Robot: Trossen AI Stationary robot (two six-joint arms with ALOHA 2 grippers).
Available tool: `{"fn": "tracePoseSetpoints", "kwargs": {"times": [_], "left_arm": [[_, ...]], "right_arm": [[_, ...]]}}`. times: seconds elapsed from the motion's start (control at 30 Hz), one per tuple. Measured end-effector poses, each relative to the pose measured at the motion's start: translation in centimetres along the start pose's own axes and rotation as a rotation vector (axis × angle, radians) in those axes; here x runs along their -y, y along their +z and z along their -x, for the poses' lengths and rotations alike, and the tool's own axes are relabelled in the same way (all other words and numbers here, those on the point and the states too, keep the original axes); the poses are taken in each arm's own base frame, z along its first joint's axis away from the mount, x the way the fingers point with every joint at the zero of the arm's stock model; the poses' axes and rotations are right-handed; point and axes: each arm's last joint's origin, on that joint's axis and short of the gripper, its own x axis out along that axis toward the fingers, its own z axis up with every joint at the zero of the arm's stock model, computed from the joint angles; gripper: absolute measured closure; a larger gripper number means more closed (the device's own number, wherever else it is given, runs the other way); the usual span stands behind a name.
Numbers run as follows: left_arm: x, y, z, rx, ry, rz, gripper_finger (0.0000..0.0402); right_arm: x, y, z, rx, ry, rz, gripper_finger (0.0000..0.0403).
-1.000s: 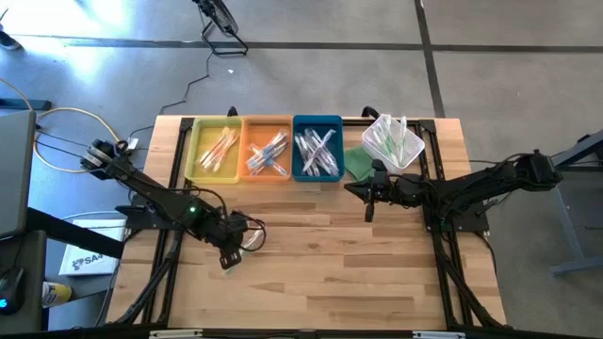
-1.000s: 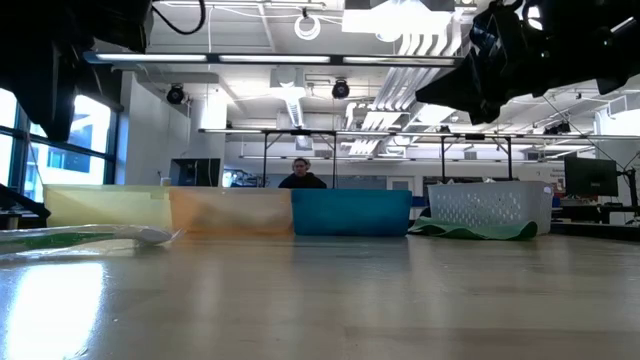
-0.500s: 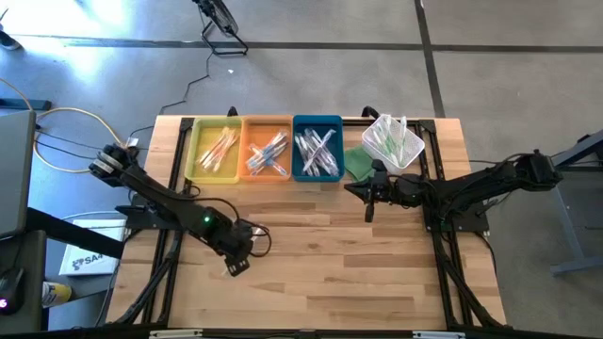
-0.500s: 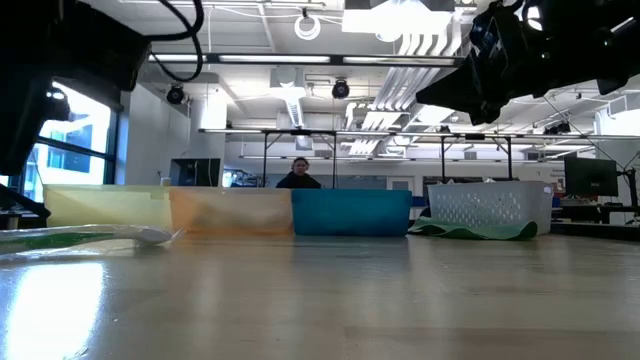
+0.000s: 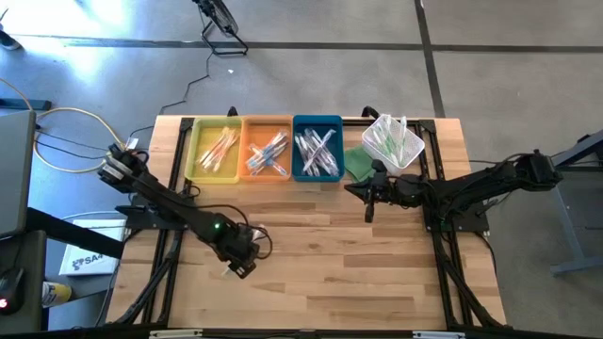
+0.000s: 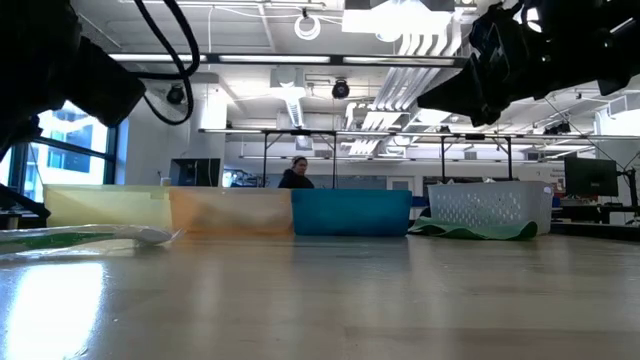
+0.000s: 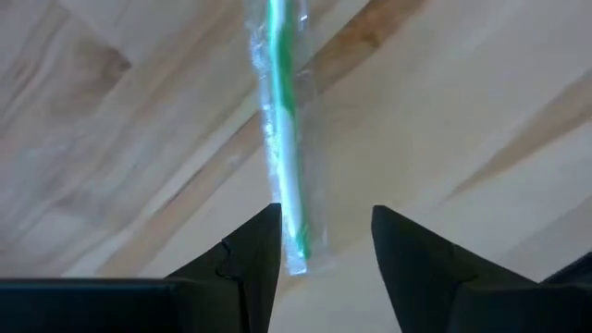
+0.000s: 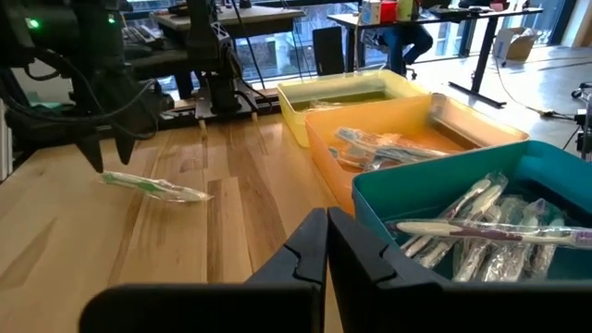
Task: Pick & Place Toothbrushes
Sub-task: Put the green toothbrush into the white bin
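Table (image 5: 377,273) carries, along your far edge, a yellow tray (image 5: 215,151), orange tray (image 5: 267,149), blue tray (image 5: 317,148) and white mesh basket (image 5: 394,141), all holding wrapped toothbrushes (image 5: 317,151). Left gripper (image 7: 326,242) hangs spread over one green toothbrush (image 7: 282,120) lying near-left. Right gripper (image 8: 326,242) waits pressed together beside the basket.

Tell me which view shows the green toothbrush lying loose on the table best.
Left wrist view: the green toothbrush fills the frame in its clear wrapper, between the open left gripper fingers. Right wrist view shows it whole but distant; low view edge-on at left; high view mostly hides it under the arm.
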Motion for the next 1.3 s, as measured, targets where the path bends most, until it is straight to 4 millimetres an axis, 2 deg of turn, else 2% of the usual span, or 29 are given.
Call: {"fn": "tracePoseSetpoints", "kwargs": {"times": [0.73,1.0,1.13,1.3], "left_arm": [[0.2,0.8,-3.9,-0.009,0.129,-0.006,0.0238],[0.2,0.8,-4.1,-0.013,0.120,-0.007,0.0239],[0.2,0.8,-4.1,-0.018,0.121,-0.006,0.0256],[0.1,0.8,-4.1,-0.020,0.131,-0.005,0.0301]], "right_arm": [[0.0,-0.1,0.0,-0.015,-0.001,0.027,0.0399],[0.0,-0.2,0.0,-0.023,-0.002,0.032,0.0399],[0.0,-0.2,0.0,-0.024,-0.003,0.032,0.0399],[0.0,-0.2,0.0,-0.024,-0.002,0.032,0.0399]]}}
